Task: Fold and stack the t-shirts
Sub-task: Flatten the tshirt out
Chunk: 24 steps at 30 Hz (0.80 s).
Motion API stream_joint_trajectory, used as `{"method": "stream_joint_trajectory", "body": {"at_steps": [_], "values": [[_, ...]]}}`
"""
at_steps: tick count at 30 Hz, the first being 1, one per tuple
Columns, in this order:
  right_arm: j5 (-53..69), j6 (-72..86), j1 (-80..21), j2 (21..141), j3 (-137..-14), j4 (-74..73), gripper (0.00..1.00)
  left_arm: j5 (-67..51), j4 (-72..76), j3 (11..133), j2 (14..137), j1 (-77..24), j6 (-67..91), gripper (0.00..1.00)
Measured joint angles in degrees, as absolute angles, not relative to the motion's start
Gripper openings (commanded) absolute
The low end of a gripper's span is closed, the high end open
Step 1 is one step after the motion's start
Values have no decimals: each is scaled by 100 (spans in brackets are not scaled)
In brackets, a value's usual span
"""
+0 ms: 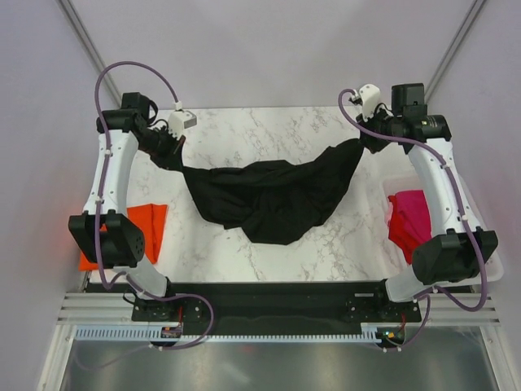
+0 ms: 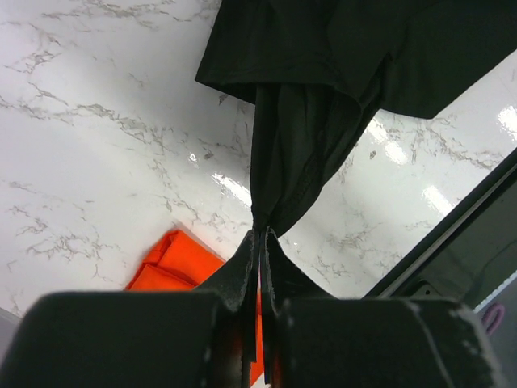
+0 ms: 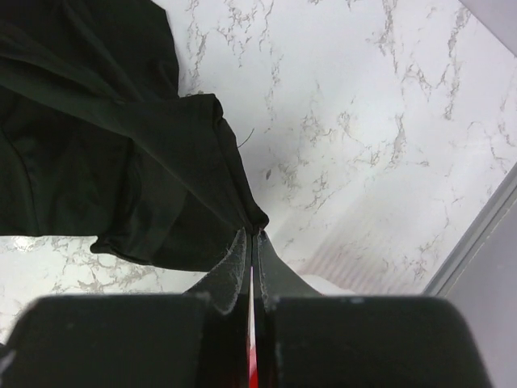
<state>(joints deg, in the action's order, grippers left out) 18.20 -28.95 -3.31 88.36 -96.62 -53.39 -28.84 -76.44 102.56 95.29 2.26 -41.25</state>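
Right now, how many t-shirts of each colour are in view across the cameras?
black t-shirt: 1
orange t-shirt: 1
magenta-pink t-shirt: 1
red t-shirt: 1
Total: 4

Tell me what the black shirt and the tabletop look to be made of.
The black t-shirt: soft, thin cloth, matte; it sags and gathers in folds. The table: looks like white grey-veined marble or a printed imitation, glossy; light glints off it.
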Motion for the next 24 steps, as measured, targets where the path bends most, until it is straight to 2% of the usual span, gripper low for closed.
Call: {"method": "stream_joint_trajectory", "body": {"at_steps": [4,9,13,14,18,19,24], "values": [[1835,-3006,-331,8829,-9439,-5404,0,-2915,-7620,9795,9559,226,-4405,2],[1789,-3343,-333,8722,-8541,-5704,0,-2720,-7577,8217,9074,172,-4827,2],[1750,-3732,-333,8084,-7920,-5924,0,-2414,-7710,7435,8396,-45,-5135,21],[1752,-3848,-333,7852,-7837,-5955,0,-2383,-7743,7360,8259,-104,-5210,22],[1756,-4191,-340,7391,-7762,-6099,0,-2364,-7813,7452,8200,-200,-5349,34],[1756,-4241,-342,7408,-7736,-6114,0,-2375,-7822,7577,8305,-200,-5347,46],[1791,-4300,-342,8215,-7629,-6119,0,-2567,-7856,8923,9489,-198,-5054,47]]}}
